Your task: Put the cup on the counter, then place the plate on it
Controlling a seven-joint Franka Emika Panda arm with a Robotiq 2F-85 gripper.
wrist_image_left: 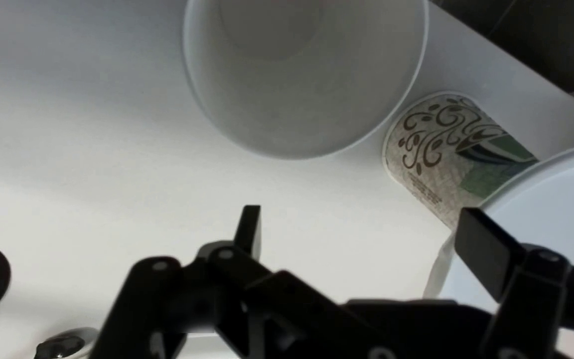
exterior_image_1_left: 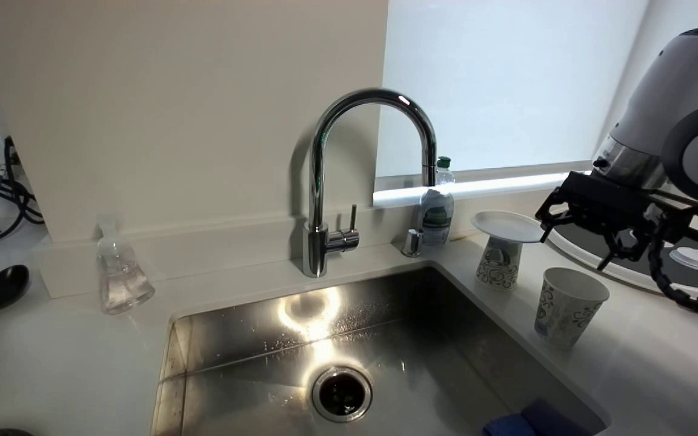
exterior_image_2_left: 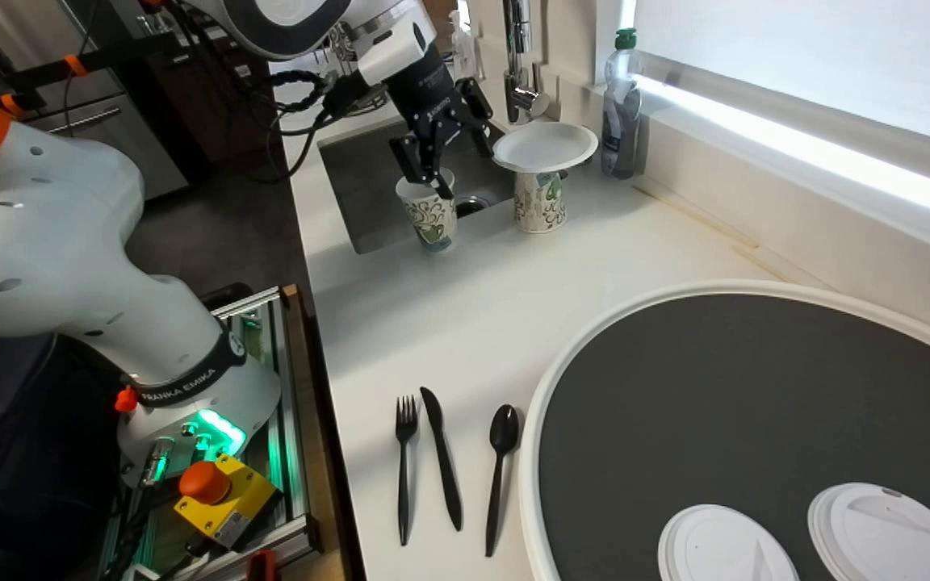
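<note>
Smooth white-grey counter (exterior_image_2_left: pixel 441 323), in both exterior views. White robot arm (exterior_image_2_left: pixel 53 234), mounted beside the counter and bent out over it. Large round tray (exterior_image_2_left: pixel 715 387), dark grey with a raised white rim, flat on the counter. Stainless steel sink (exterior_image_1_left: pixel 252 387), let into the counter, with something blue (exterior_image_1_left: pixel 509 426) in it at the bottom of an exterior view; too little showing to name. Chrome tap (exterior_image_1_left: pixel 317 181), high and curved, upright behind the sink. Black gripper (wrist_image_left: pixel 359 219), angled down above the counter close to the sink. Spreads its jaws wide and holds nothing. Clear bottle (exterior_image_1_left: pixel 438 215) with a green cap, upright by a back corner of the sink. Small round white plate (exterior_image_2_left: pixel 546 147). Lies on top of an inverted cup (exterior_image_1_left: pixel 497 263). Partly hidden by the gripper in the wrist view; cannot tell whether touching. Next, upright cup (exterior_image_1_left: pixel 564 321), pale, tapered, printed with swirls. Stands rim up on the counter just beside the sink, near the inverted cup but apart from it, outside the gripper's jaws. Two white lids (exterior_image_2_left: pixel 719 541) on the tray. Last, black spoon (exterior_image_2_left: pixel 503 440), black knife (exterior_image_2_left: pixel 442 460) and black fork (exterior_image_2_left: pixel 404 468), side by side on the counter, spoon just beside the tray's rim.
</note>
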